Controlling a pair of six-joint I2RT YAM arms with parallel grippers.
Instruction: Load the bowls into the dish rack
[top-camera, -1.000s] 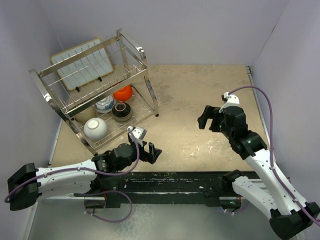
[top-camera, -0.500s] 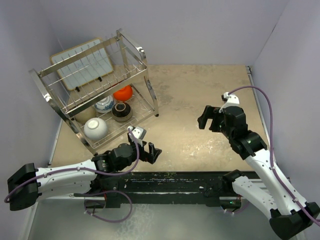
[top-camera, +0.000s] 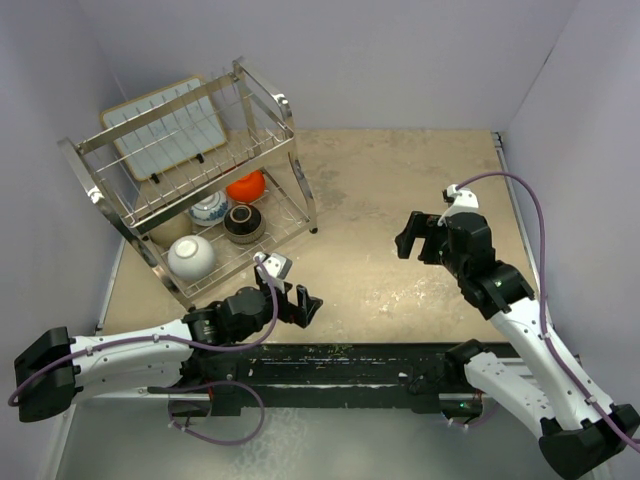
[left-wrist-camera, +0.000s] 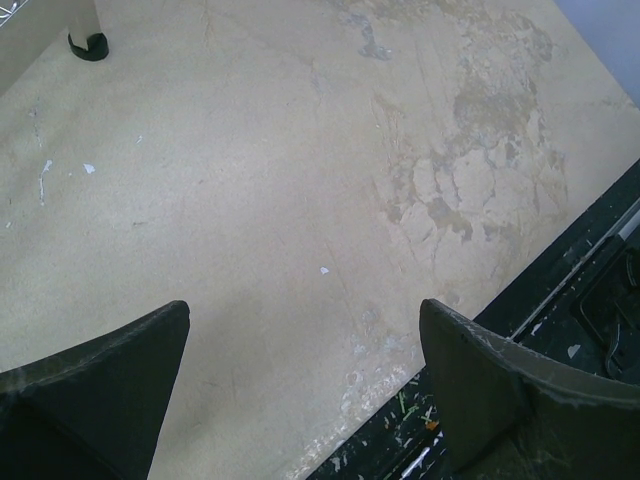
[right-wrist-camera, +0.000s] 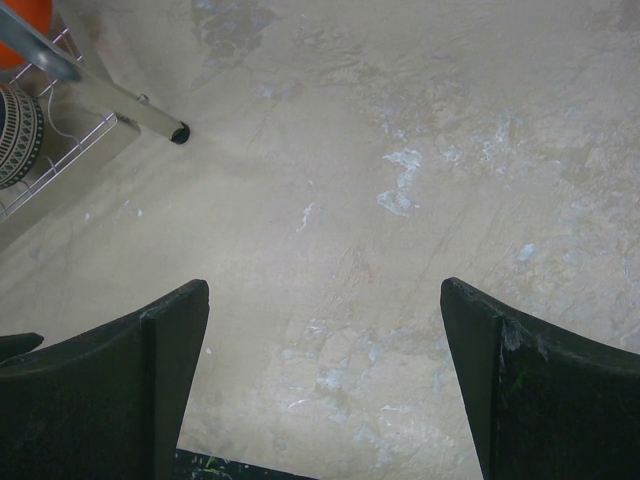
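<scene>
The dish rack (top-camera: 303, 195) of shiny wire stands at the back left, a pale tray (top-camera: 160, 130) in its upper tier. Its lower tier holds a white bowl (top-camera: 190, 256), a blue-and-white bowl (top-camera: 209, 208), a dark brown bowl (top-camera: 243, 222) and an orange-red bowl (top-camera: 246, 185). My left gripper (top-camera: 300, 303) hangs open and holds nothing, just in front of the rack's near corner, over bare table (left-wrist-camera: 305, 315). My right gripper (top-camera: 415, 238) is open and holds nothing, right of the rack (right-wrist-camera: 325, 290). The right wrist view catches the rack's leg (right-wrist-camera: 130, 110), the dark bowl (right-wrist-camera: 15, 135) and the orange-red bowl (right-wrist-camera: 25, 20).
Walls close the table in at the back, left and right. The black base rail (top-camera: 350, 365) runs along the near edge and shows in the left wrist view (left-wrist-camera: 560, 300). A rack foot (left-wrist-camera: 88, 45) sits at that view's top left.
</scene>
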